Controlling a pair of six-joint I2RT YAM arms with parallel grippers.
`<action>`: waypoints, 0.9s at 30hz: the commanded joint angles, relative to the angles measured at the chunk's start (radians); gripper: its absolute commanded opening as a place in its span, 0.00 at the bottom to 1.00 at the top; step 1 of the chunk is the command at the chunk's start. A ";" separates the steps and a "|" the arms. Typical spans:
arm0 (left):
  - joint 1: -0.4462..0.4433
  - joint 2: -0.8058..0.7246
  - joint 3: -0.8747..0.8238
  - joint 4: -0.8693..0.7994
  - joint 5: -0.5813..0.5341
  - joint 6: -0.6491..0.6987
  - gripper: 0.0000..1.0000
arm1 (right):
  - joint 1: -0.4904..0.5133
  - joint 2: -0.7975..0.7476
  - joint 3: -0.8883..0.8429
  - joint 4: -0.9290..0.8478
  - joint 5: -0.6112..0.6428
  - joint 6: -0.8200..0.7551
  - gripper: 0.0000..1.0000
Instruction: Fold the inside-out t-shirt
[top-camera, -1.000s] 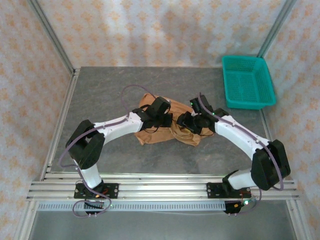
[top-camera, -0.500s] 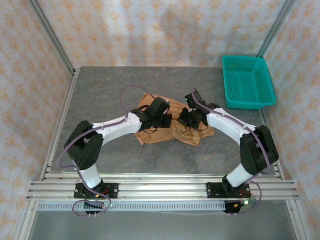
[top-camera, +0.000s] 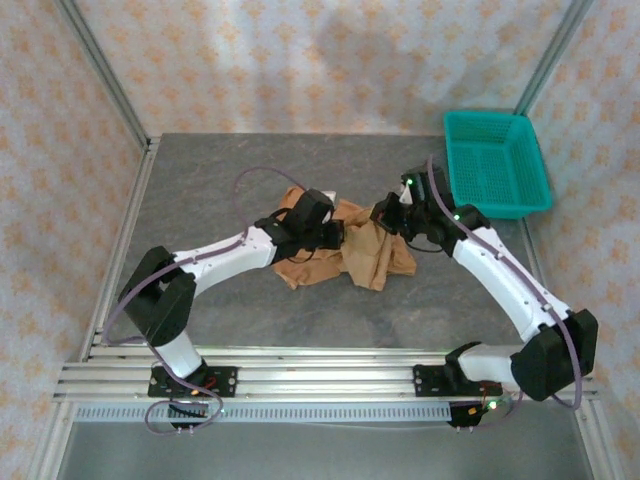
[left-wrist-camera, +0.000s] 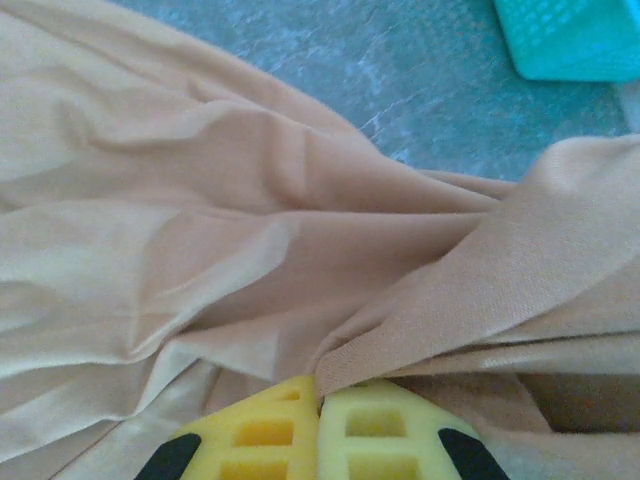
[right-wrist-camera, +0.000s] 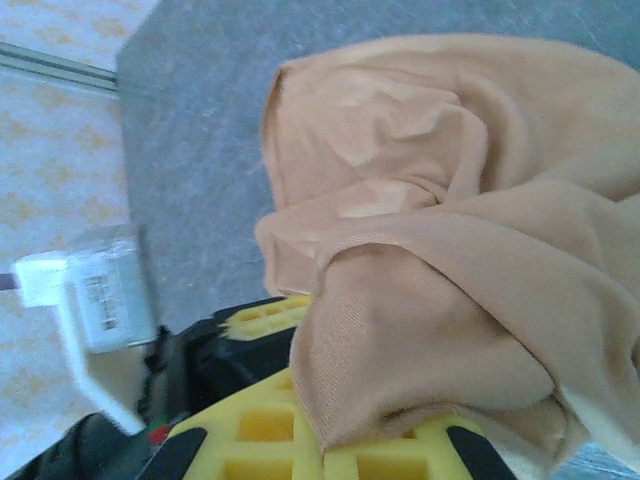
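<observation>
Swinging out toward the teal basket (top-camera: 497, 165) since a second ago, the right end effector (right-wrist-camera: 322, 445) is now clamping shut on a bunched fold of the inside-out t-shirt (top-camera: 345, 245). The shirt is lying crumpled on the desk (top-camera: 220, 180), to the left of the basket. By my judgement nothing is looking folded yet, so the whole job is still waiting. The left end effector (left-wrist-camera: 318, 410) is pinching shut on the cloth too.

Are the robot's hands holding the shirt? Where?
Yes. The left gripper pinches a fold of the t-shirt near its middle; the right gripper pinches a bunched fold at its right end.
</observation>
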 joint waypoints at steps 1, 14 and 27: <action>0.013 -0.014 -0.041 -0.075 -0.033 0.011 0.04 | -0.041 0.017 -0.106 0.147 -0.055 0.049 0.00; -0.002 -0.123 -0.125 0.099 0.141 0.128 0.52 | -0.083 0.042 -0.315 0.335 -0.187 0.063 0.00; -0.013 -0.025 -0.080 0.208 0.026 0.429 0.56 | -0.085 -0.016 -0.318 0.289 -0.203 0.049 0.00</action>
